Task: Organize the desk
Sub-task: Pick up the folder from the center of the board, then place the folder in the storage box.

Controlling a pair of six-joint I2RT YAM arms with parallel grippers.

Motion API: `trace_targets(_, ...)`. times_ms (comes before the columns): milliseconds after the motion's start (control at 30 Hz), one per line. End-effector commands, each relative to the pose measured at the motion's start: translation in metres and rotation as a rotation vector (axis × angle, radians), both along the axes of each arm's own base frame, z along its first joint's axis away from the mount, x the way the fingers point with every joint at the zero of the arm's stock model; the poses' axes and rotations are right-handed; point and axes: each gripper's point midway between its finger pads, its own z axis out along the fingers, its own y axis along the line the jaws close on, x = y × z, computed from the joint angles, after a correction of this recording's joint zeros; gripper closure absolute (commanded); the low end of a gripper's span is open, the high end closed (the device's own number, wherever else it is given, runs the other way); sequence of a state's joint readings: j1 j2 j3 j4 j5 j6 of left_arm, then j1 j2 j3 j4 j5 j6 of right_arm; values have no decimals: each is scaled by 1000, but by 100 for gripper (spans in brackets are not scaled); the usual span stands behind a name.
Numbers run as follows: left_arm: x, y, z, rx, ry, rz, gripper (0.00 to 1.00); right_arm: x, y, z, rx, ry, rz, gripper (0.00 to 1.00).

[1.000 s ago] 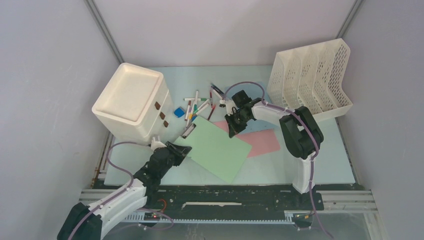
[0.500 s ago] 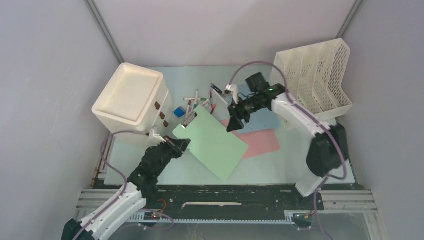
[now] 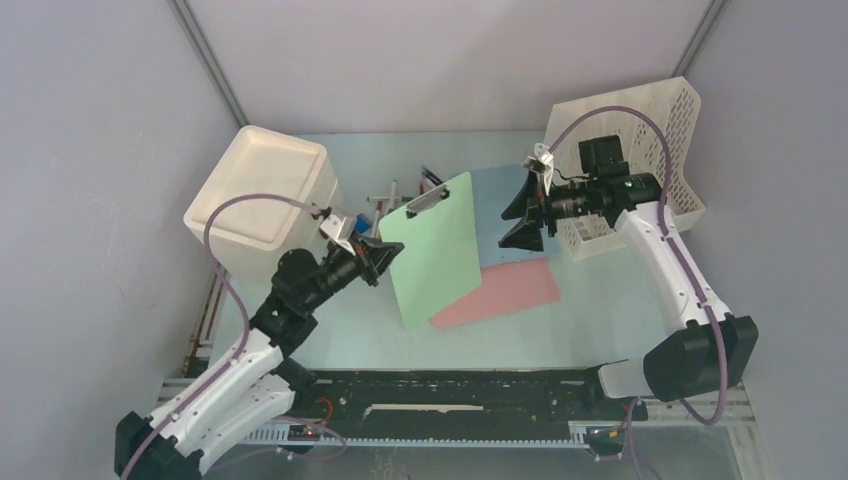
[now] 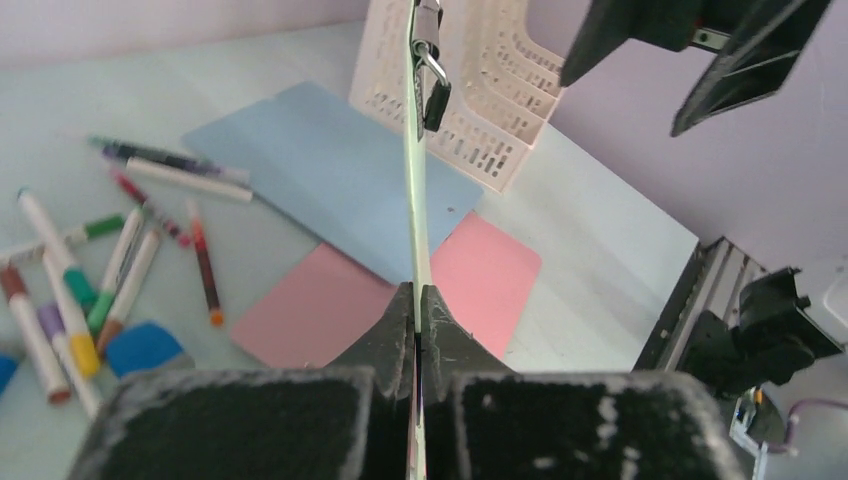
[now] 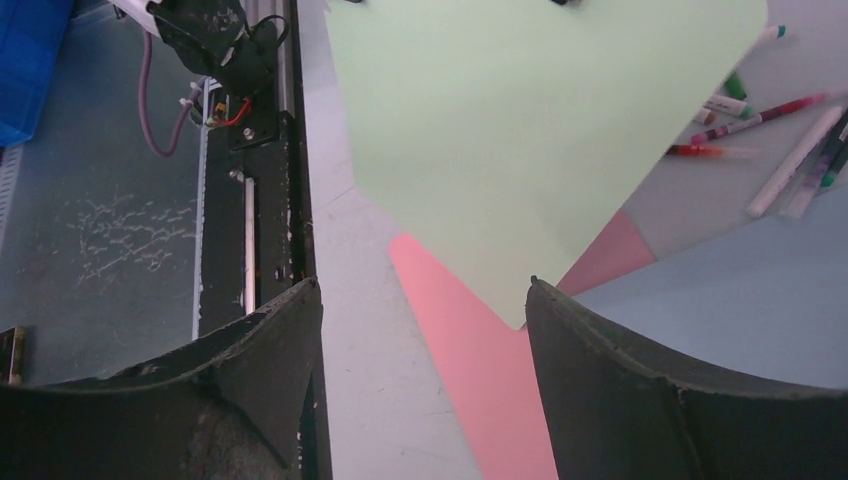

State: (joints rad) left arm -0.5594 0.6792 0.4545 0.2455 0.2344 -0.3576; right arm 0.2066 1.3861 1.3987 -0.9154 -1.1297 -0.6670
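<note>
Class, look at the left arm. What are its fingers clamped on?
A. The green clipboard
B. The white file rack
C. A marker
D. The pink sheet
A: in the left wrist view, the left gripper is pinched shut on the edge of the green clipboard, which it holds up edge-on.

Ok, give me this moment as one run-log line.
left jaws: shut on green clipboard, held up on edge | right jaws: open, empty, facing clipboard | pink sheet, blue sheet, markers: on desk
</note>
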Motion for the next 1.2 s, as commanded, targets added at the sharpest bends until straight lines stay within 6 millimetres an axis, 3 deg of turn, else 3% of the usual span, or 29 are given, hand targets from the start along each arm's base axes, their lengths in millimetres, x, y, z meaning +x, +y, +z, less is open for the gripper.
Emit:
trace_targets(0, -7, -22, 50, 75, -225, -175, 100, -12, -4, 18, 76, -89, 45, 18)
trace_targets(300, -16, -43, 71, 86, -312, -332, 100, 7, -18, 6, 109, -133, -35, 15)
trace_targets(667, -16, -51, 93, 52, -371, -365, 100, 12, -35, 15, 191, -69, -57, 15)
trace_targets(933, -22, -57, 99, -15, -370, -410, 100, 15, -29, 6, 198, -16, -38, 14)
trace_targets(1167, -29, -62, 105, -67, -361, -466, 100, 6, -8, -7, 190, -2, 49, 15)
